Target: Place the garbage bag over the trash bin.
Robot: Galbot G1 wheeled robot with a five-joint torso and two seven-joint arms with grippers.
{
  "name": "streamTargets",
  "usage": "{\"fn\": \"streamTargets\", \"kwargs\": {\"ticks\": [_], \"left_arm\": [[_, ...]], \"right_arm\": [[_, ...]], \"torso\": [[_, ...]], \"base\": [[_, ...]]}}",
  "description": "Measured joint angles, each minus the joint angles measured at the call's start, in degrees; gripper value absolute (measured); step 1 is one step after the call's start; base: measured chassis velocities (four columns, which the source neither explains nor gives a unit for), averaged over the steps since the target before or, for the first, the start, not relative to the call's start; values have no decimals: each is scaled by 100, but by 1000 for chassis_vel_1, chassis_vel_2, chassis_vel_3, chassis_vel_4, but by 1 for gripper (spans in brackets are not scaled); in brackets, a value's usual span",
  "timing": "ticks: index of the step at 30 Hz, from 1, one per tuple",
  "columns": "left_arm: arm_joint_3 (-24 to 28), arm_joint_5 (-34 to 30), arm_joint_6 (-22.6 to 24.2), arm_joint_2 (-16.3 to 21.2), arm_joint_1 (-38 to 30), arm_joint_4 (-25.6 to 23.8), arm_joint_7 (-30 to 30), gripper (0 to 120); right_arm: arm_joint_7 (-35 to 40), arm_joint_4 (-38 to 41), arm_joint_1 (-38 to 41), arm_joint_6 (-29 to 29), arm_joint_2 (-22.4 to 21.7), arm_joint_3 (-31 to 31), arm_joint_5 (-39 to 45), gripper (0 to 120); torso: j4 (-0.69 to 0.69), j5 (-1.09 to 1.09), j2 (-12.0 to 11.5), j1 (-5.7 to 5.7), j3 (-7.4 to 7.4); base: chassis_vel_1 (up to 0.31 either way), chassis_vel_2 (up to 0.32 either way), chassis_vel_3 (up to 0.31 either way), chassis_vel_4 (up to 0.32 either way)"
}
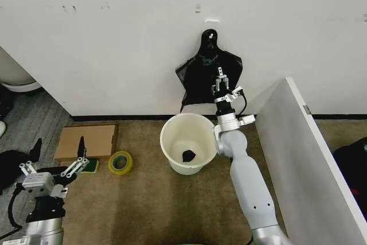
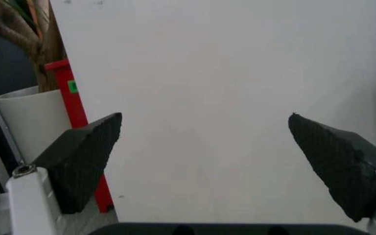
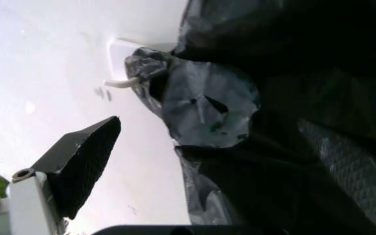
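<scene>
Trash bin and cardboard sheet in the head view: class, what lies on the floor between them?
A yellow tape roll lies on the brown floor between the trash bin and the cardboard sheet, seen in the head view.

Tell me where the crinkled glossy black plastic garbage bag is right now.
In the head view, the garbage bag hangs from a white wall hook, above the cream-white trash bin, with the right gripper raised at it.

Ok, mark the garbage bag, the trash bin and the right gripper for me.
garbage bag (image 1: 198, 81): head view, on its hanging black body below the wall hook.
trash bin (image 1: 172, 159): head view, on its outer white wall.
right gripper (image 1: 221, 80): head view, between its fingertips, in front of the bag.
</scene>
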Motion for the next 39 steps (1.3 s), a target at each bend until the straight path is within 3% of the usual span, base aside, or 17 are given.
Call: {"fn": "streamTargets", "kwargs": {"ticks": [19,25,39], "left_arm": [[-113,21,37,-57,257,-293,11,100],[-123,21,59,-98,312,-335,13,100],[-128,30,79,-160,295,-362,17,100]], "right_arm": [[-394,-569,435,3,122,267,-23,99],[-454,-601,511,-22,122,316,1,86],[-548,-428,373,-82,119,208,-69,84]], "torso": [[0,0,0,0,0],[0,0,0,0,0],[0,0,1,0,0]], "base": [[0,0,0,0],[0,0,0,0],[0,0,0,0]]}}
